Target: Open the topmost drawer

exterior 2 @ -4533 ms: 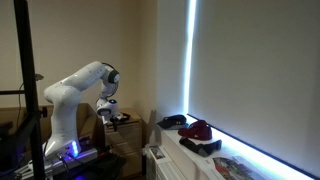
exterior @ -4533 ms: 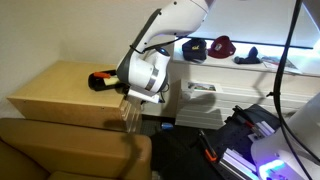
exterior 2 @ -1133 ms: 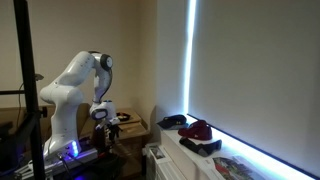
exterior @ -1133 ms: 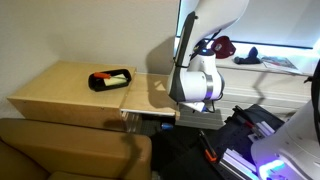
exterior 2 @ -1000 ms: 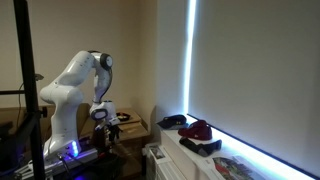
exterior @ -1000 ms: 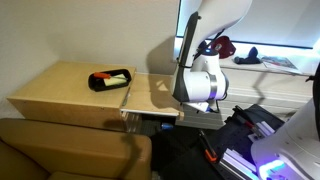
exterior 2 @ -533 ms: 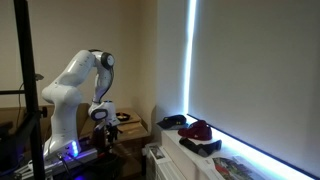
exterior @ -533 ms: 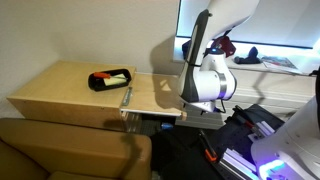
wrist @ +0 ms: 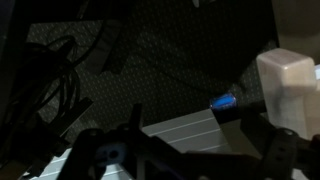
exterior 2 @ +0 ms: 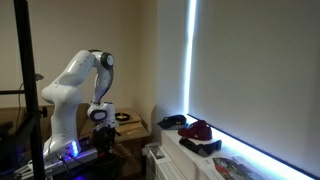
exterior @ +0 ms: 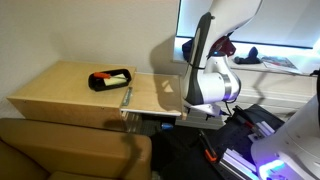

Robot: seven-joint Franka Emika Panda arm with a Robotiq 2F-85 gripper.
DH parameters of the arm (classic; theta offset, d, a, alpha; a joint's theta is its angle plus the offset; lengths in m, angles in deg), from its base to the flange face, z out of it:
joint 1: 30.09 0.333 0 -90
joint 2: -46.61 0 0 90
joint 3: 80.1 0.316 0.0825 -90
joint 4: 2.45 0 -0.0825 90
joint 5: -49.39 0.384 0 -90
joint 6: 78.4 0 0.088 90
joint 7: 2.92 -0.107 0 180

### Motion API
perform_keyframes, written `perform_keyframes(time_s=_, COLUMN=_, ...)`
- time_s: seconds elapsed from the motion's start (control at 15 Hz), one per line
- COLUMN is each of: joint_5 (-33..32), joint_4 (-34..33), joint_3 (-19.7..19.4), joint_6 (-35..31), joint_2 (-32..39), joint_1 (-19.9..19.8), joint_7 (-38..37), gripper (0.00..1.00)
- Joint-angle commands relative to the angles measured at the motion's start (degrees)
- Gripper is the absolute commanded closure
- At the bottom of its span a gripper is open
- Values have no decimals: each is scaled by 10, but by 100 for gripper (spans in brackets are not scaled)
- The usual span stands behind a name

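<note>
The topmost drawer (exterior: 155, 92) of the low beige cabinet (exterior: 60, 92) stands pulled out to the right, and its light-tan inside shows. A slim silvery bar (exterior: 127, 97) lies at the seam between cabinet top and drawer. My gripper (exterior: 205, 108) hangs just past the drawer's outer end, apart from it. In the wrist view my gripper (wrist: 190, 160) shows as two dark fingers spread apart with nothing between them, over a dark floor. It also shows in an exterior view (exterior 2: 100, 135), low beside the cabinet.
A black tray with a red item (exterior: 110, 78) sits on the cabinet top. A brown sofa arm (exterior: 70, 150) fills the front left. Caps lie on the window sill (exterior: 222, 45). Cables (wrist: 50, 80) and a white power adapter (wrist: 290, 75) lie below the gripper.
The drawer has slid out to the right since 4.5 s ago. In the last second my wrist has moved further right, away from the drawer's end.
</note>
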Motion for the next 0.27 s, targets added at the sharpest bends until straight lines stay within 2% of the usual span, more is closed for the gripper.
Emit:
perform_keyframes(time_s=0.0, joint_5=47, joint_4=-1, joint_3=-58, joint_6=40, joint_2=-17, joint_1=74, joint_7=17, gripper=0)
perform_keyframes(time_s=0.07, joint_5=71, joint_4=5, joint_3=-104, joint_6=73, joint_2=-26, joint_1=123, joint_7=32, gripper=0)
perform_keyframes(time_s=0.2, joint_5=110, joint_4=4, joint_3=-173, joint_6=128, joint_2=-26, joint_1=195, joint_7=56, gripper=0)
